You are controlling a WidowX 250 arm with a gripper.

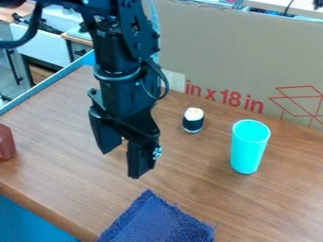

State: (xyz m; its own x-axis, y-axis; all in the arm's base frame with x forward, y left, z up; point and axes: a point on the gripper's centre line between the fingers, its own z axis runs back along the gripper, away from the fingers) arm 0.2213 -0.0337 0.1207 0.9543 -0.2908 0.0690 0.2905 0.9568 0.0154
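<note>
Two fingers of the gripper (120, 164) are spread; the blue cloth (157, 221) lies at its five o'clock, so any lowering there should be slow and gentle.

Cup (249, 150) right of toy sushi (193, 121), cloth (157, 221) in front, cardboard (243, 52) behind

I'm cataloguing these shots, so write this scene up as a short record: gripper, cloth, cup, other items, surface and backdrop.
gripper: black gripper, over the table, fingers apart
cloth: dark blue cloth, at the near edge of the view
cup: turquoise cup, upright, right of the gripper in the picture
small item: black-and-white piece, between gripper and cup, farther back
left edge: reddish-brown object, partly cut off
surface: brown wooden table
backdrop: cardboard with red print
</note>
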